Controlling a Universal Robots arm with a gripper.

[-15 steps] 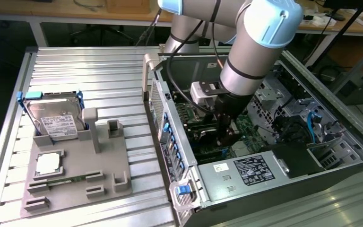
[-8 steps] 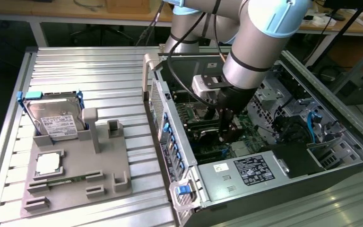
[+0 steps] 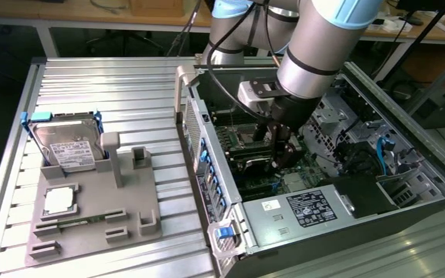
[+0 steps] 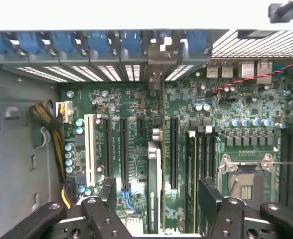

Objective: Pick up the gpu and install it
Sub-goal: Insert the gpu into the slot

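A ribbed metal table of pale aluminium slats fills the left and centre of the exterior view, running from the upper left down to the lower edge; on it, at the lower left, lies a grey holder tray with raised posts and slots; a silver hard drive with a white label and blue frame stands tilted in the tray's upper part; a square processor lies flat just below it; at the right, an open computer case rests on the same table, just beside the tray.
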